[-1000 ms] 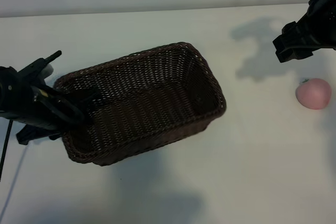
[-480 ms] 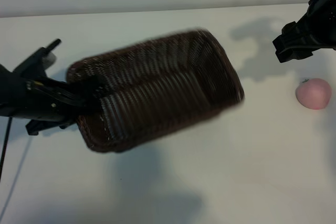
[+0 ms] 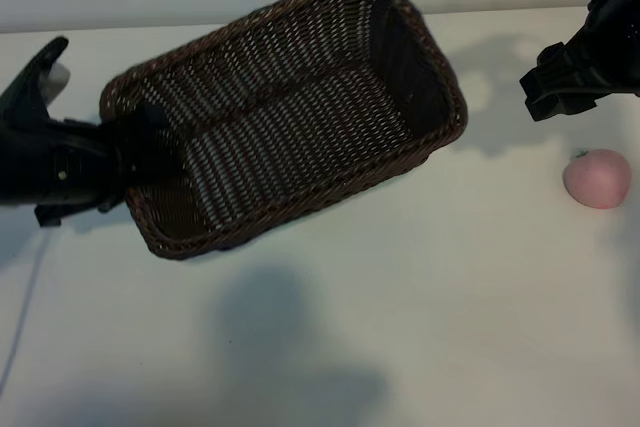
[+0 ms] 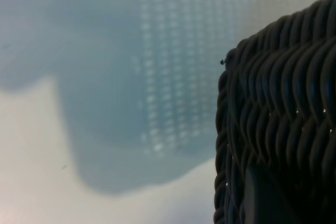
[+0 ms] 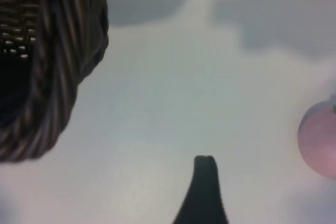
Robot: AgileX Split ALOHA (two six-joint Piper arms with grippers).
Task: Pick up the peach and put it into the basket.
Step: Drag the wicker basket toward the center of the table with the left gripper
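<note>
Nearest the camera you had only bare white table (image 3: 420, 327), crossed by a broad soft shadow. Farther in, at the left, your left gripper (image 3: 135, 152) was clamped on the short end wall of the basket (image 3: 300, 97) — jaws closed over the braided rim, one finger inside, the other outside. The basket was off the table and tilted, its far right corner raised, its open mouth turned up toward the camera. Nothing lay inside it. In the left wrist view the woven wall filled one side, with the basket's dotted shadow spread on the table beyond.

At the right, level with the basket's near end, the peach (image 3: 597, 178) sat on the table, well apart from the basket and untouched, its small green stem at the upper left of the fruit. Your right gripper (image 3: 575, 82) hung above and just behind it, near the far right corner, jaws apart and holding nothing. In the right wrist view one dark fingertip (image 5: 205, 182) pointed at bare table — the peach to one side of it, the basket's rounded corner to the other. The far table edge closed the scene.
</note>
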